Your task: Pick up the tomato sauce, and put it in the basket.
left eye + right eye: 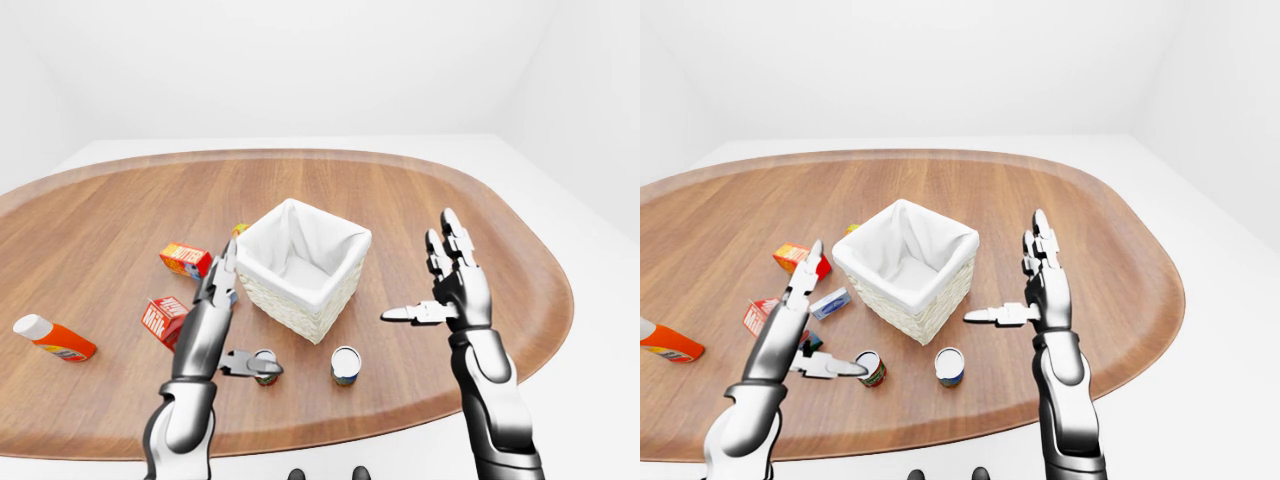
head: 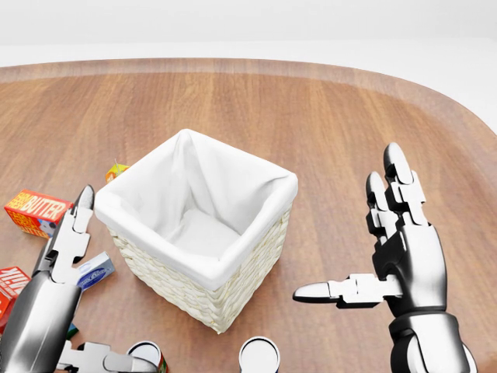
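Right-eye view shows the left hand [image 1: 805, 335] spread wide, its thumb reaching over the tomato sauce [image 1: 871, 368], a red-labelled can standing on the table [image 1: 1090, 240] near the basket [image 1: 905, 266], left of a second can [image 1: 949, 366]; right hand [image 1: 1035, 295] hangs released, grasping nothing, right of the basket

An oval wooden table [image 1: 450, 200] carries the clutter. An orange bottle [image 1: 52, 339] with a white cap lies near its left edge. Inward of it sit a butter box [image 1: 186, 260], a red milk carton [image 1: 163, 319] and a small blue-and-white box [image 2: 92, 273]. A blue-labelled can [image 1: 346, 365] stands upright near the table's bottom edge.
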{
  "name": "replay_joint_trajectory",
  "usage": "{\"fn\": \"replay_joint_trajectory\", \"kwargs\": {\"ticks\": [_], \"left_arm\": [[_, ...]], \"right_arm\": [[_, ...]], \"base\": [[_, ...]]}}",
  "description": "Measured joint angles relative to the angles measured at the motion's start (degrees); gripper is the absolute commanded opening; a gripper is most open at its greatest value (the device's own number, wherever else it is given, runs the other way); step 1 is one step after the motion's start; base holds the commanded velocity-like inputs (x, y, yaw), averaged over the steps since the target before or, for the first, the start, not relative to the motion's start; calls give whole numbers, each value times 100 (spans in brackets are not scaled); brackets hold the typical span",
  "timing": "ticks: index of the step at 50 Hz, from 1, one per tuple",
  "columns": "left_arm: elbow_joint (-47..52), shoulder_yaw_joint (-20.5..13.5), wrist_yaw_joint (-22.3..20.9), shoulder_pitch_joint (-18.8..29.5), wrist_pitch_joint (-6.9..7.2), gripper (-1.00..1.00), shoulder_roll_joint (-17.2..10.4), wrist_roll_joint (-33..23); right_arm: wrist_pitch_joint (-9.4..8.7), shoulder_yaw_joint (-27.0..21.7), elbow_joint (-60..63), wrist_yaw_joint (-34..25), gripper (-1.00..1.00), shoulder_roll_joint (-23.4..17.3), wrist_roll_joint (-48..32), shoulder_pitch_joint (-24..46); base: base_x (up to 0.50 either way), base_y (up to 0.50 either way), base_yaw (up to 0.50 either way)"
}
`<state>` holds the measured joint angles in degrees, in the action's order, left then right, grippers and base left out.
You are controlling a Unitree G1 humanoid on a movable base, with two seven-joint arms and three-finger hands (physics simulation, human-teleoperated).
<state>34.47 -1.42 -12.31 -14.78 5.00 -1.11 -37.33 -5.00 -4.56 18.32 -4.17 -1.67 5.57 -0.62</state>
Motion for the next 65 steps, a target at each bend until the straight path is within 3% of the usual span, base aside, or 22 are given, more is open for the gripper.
{"fn": "replay_joint_trajectory", "kwargs": {"ticks": [44, 65], "left_arm": [[-390, 368, 344, -359, 0, 100, -57, -123], [-784, 393, 570, -347, -26, 100, -104, -175]], "right_arm": [[0, -10, -69, -2, 100, -4, -12, 12], [0, 13, -99, -2, 100, 5, -28, -5]], "base": [[0, 0, 0], [0, 0, 0]]}}
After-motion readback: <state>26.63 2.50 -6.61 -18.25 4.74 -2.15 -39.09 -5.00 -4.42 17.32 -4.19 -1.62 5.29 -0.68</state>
